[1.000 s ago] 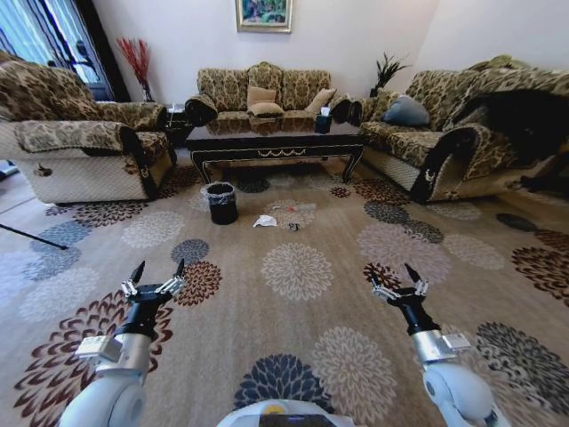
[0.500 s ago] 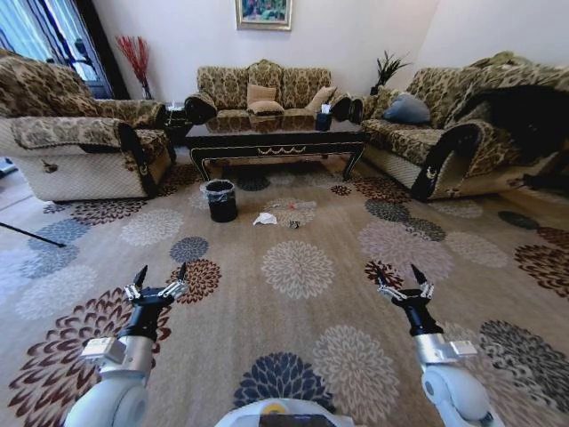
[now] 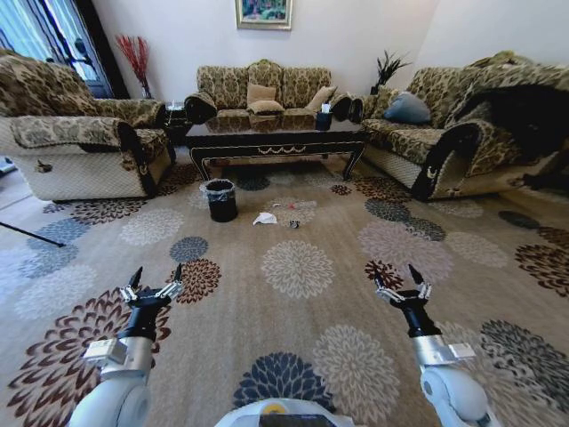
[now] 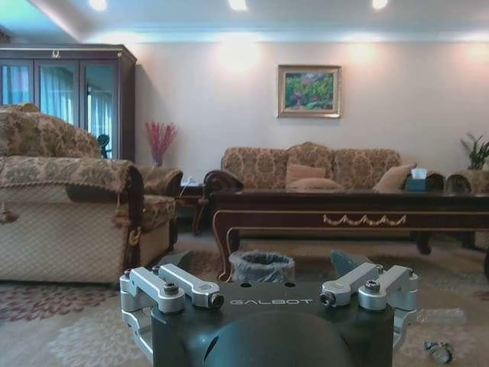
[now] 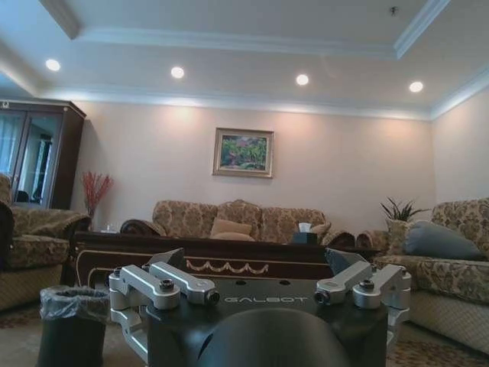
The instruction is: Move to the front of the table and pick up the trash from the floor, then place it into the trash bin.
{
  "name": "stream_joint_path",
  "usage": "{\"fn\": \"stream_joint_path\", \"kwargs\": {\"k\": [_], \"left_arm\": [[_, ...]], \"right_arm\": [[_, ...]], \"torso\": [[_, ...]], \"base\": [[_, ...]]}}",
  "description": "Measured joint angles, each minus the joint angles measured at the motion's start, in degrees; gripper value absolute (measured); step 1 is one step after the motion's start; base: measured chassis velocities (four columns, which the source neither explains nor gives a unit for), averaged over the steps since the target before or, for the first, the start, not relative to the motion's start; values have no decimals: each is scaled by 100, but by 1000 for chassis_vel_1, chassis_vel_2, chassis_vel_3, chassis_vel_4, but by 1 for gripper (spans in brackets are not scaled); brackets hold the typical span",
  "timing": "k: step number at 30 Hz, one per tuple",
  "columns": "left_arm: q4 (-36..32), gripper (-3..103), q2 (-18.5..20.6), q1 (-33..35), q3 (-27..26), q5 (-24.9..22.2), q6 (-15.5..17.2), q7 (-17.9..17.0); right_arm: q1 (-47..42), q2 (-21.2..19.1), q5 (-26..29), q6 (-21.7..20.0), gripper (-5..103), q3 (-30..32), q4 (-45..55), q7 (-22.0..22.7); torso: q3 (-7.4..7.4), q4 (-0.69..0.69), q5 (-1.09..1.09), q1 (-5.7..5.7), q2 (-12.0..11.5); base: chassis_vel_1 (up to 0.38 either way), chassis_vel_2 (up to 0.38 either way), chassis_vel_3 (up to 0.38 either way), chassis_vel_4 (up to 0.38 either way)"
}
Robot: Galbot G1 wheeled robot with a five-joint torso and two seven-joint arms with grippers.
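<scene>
We hold our left gripper [image 3: 156, 277] and right gripper [image 3: 397, 278] wide open and empty above the carpet [image 3: 293, 320], since the crumpled tissue [image 3: 264, 219] lies far ahead beside the trash bin [image 3: 221, 201], before the coffee table [image 3: 276, 138].

The robot has not driven closer to the table [image 3: 276, 138], so the whole head view has hardly changed.

Text 1: "GALBOT" — raised lettering on the dark housing of the left gripper [image 4: 271, 302], left wrist view | Text 2: "GALBOT" — same lettering on the dark housing of the right gripper [image 5: 260, 299], right wrist view | Other readable text: none
</scene>
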Motion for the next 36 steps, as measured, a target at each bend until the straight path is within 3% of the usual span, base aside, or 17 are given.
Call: {"fn": "stream_joint_path", "kwargs": {"k": [17, 26, 36], "left_arm": [[-3, 100, 16, -21, -99, 33, 43, -40], [51, 100, -8, -9, -117, 64, -32, -40], [2, 100, -36, 39, -97, 110, -64, -12]], "right_arm": [[201, 95, -105, 27, 100, -130, -240, -132], [174, 153, -129, 31, 100, -130, -285, -129], [177, 198, -129, 58, 100, -114, -306, -122]], "torso": [[21, 0, -2, 5, 24], [28, 2, 4, 7, 32], [32, 1, -4, 7, 37]], "base": [[-117, 121, 104, -133], [-303, 295, 308, -295], [-371, 358, 371, -361]]}}
